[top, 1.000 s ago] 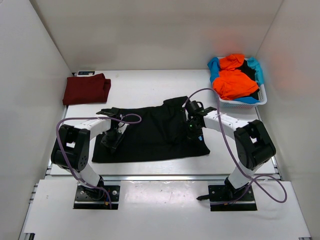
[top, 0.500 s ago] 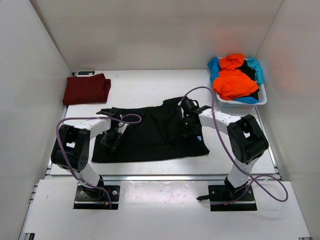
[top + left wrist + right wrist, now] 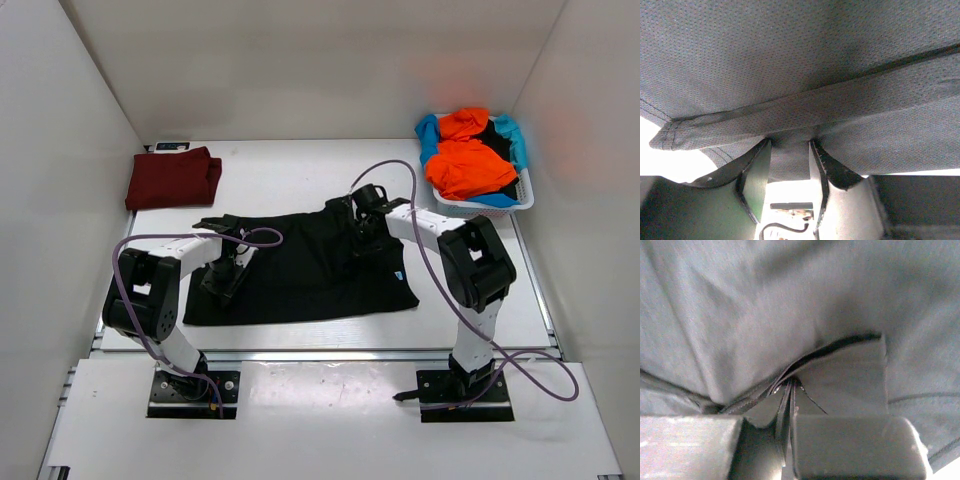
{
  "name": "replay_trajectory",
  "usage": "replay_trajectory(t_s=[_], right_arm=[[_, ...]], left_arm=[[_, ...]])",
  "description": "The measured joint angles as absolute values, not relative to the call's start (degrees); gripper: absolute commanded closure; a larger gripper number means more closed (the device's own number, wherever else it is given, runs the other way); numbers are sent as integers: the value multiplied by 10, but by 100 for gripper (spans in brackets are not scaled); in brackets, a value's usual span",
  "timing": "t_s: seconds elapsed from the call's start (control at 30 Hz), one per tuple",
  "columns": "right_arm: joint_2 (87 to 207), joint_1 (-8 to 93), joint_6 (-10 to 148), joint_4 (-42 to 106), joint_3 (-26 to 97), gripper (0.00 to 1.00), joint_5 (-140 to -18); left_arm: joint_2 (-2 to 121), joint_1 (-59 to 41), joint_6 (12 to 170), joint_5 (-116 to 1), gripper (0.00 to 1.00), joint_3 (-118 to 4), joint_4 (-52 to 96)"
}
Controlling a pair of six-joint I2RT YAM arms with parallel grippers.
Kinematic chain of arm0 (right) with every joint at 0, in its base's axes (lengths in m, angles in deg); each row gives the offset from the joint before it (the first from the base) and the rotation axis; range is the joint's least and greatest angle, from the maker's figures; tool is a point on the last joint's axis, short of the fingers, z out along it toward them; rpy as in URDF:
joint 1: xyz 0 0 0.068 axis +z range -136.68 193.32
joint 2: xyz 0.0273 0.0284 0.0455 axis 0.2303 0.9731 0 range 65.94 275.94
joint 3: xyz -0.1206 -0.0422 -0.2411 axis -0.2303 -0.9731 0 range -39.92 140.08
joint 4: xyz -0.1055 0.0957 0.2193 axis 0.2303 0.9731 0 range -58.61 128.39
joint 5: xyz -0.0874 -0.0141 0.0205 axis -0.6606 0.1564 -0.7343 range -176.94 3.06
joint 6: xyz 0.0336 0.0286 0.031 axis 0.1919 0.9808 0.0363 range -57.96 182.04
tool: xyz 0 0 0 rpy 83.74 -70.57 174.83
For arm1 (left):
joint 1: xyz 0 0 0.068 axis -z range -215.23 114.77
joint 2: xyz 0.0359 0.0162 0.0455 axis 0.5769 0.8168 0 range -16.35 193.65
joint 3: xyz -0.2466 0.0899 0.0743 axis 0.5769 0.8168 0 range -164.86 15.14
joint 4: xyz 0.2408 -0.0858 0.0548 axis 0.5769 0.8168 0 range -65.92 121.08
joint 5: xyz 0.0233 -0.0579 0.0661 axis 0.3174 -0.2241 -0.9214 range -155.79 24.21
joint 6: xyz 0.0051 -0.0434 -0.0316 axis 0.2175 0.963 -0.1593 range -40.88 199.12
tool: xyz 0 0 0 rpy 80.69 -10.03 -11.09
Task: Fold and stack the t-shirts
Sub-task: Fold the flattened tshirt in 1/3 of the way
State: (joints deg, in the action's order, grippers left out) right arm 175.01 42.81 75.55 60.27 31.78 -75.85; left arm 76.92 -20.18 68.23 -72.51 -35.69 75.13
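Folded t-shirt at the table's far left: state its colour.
The folded t-shirt is dark red, best seen in the top external view.

A plain black cloth t-shirt point(image 3: 300, 270) fills mid-frame, with a small light blue tag point(image 3: 398, 272) near its lower right hem. At upper left is a plain dark red cloth t-shirt point(image 3: 172, 178). At upper right, a white plastic lattice basket point(image 3: 490, 207) shows bright orange cloth t-shirts point(image 3: 468, 165) and a light blue cloth t-shirt point(image 3: 428, 135).

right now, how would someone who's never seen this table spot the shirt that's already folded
Start at the white table and go to its far left corner. The dark red t-shirt lies there alone, folded into a compact rectangle. It is the only red one: the black t-shirt lies spread mid-table, the others heaped in the white basket far right.
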Motion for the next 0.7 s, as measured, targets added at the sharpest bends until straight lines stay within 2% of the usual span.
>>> replay_trajectory(t_s=[0.4, 0.53, 0.7], right_arm=[[1781, 420, 766, 597, 404, 100, -743], [1758, 417, 759, 594, 369, 100, -743], [1662, 420, 744, 600, 290, 100, -747]], left_arm=[[770, -203, 682, -725, 53, -358, 753], [770, -210, 683, -722, 52, -359, 753], [770, -237, 688, -707, 52, -373, 750]])
